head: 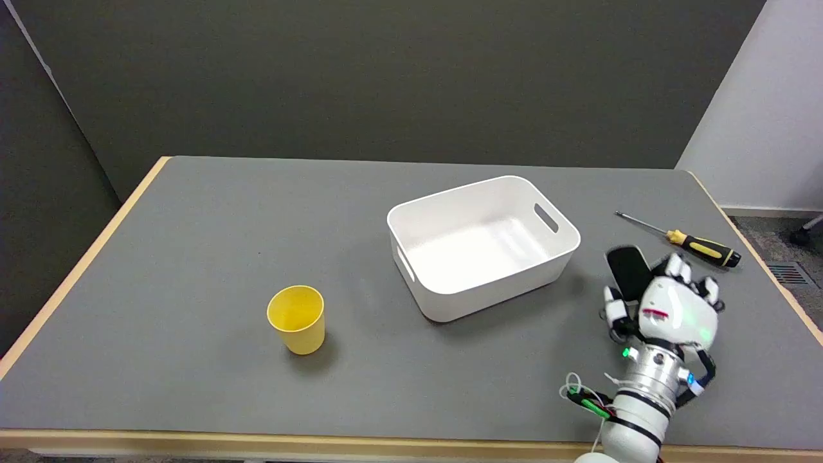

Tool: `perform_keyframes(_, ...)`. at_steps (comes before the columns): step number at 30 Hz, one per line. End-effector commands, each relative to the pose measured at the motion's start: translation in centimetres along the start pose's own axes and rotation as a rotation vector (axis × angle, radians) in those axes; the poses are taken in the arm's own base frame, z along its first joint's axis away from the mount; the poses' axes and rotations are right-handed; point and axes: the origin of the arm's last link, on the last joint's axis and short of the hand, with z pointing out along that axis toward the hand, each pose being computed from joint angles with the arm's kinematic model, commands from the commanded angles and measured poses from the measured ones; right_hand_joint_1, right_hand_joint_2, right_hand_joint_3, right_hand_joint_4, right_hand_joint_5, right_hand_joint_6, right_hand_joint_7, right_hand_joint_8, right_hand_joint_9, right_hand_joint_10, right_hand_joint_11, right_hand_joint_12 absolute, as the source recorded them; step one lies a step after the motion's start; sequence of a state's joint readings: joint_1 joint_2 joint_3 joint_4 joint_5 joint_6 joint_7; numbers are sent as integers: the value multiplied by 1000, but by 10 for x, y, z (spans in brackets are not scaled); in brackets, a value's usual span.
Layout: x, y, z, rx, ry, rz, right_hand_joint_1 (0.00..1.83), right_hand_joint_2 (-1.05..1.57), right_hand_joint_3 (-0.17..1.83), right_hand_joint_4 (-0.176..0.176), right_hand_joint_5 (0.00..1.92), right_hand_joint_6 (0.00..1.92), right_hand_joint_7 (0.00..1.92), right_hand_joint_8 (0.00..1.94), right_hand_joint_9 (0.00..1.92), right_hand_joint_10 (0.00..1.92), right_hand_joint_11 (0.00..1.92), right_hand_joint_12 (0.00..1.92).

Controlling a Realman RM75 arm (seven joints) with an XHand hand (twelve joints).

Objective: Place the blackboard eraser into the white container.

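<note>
fingers: those of the right hand (675, 307) curl over the near end of the blackboard eraser (629, 270); whether they pinch it or only rest on it cannot be told, since the back of the hand hides the contact
eraser's place: on the table (193, 270), just right of the white container (482, 247) and apart from it, its dark far end sticking out beyond the fingertips
how it will handle: probably light and stiff in the body, likely with a softer felt face; not fragile, and a smooth dark top may be a little slippery
where to take hold: across the two long sides near the middle, so it does not tip or swing out of the grasp when lifted
container: open top, empty, handle slots in its walls, turned at an angle to the table edge
surface: flat grey matte top with a pale wooden rim, offering fair friction
room: dark partition behind, pale wall at the right
other things: a yellow cup (296, 319) well to the left, a screwdriver (681, 239) lying just beyond the hand
</note>
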State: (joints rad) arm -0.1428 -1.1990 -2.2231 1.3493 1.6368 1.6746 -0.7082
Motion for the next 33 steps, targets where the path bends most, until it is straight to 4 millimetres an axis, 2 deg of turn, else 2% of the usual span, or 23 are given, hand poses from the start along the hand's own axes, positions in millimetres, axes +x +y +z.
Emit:
perform_keyframes(1, 98, -97, 23, 426, 340, 123, 1026, 1431, 95, -176, 377, 1829, 399, 1929, 615, 1921, 151, 1921)
perform_keyframes(6, 131, -104, 49, 434, 448, 133, 1021, 1438, 91, -176, 371, 1838, 392, 1937, 621, 1921, 133, 1921)
perform_keyframes(10, 137, -118, 60, 475, 462, 126, 1018, 1445, 80, -176, 368, 1841, 390, 1937, 627, 1921, 131, 1921)
perform_keyframes(13, 121, -136, 69, 526, 386, 110, 1017, 1447, 80, -176, 367, 1843, 388, 1940, 625, 1921, 129, 1921)
perform_keyframes(19, 51, -166, 81, 549, 89, 104, 1025, 1430, 96, -176, 380, 1830, 399, 1931, 644, 1921, 143, 1921)
perform_keyframes(22, 14, -170, 83, 550, -65, 122, 1031, 1422, 100, -176, 389, 1819, 410, 1917, 659, 1921, 169, 1921)
perform_keyframes(25, -10, -166, 76, 560, -155, 122, 1040, 1406, 114, -176, 400, 1805, 425, 1903, 692, 1921, 185, 1921)
perform_keyframes(28, -23, -155, 62, 564, -214, 105, 1043, 1400, 121, -176, 403, 1800, 430, 1898, 696, 1921, 194, 1921)
perform_keyframes(33, -31, -125, 33, 539, -247, 87, 1049, 1390, 134, -176, 408, 1794, 437, 1892, 703, 1921, 256, 1921)
